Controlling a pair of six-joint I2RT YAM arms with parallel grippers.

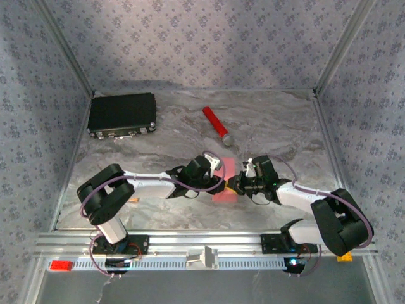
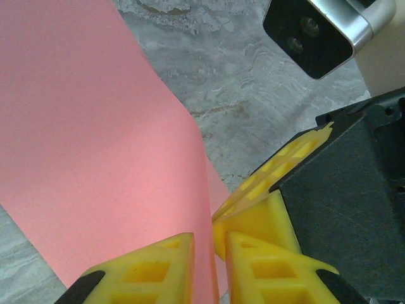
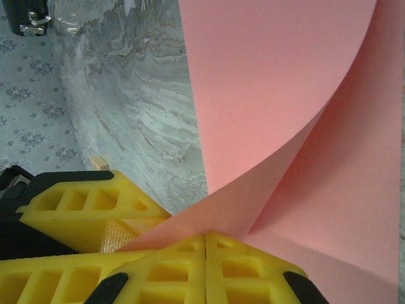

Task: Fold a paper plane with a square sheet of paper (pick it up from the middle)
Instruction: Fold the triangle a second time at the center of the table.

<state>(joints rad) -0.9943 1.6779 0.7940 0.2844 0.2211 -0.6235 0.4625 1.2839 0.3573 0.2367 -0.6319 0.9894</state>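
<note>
Right fingers (image 3: 247, 266) clamped on curled square sheet of paper (image 3: 285, 82); left fingers (image 2: 158, 266) astride its edge, grip unclear; sheet half-hidden from overhead.

**Robotics laboratory test cell.** A desk (image 1: 158, 212) with a grey marble-pattern top is closed in at the back and both sides by walls (image 1: 38, 95) covered in a blue-grey floral print (the same print on every side). Metal corner posts (image 1: 66, 50) frame the walls. Two robot arms, left (image 1: 152, 183) and right (image 1: 304, 197), are bolted to an aluminium rail (image 1: 209, 239) along the near edge. A slotted strip (image 1: 164, 263) runs just below that rail.
</note>
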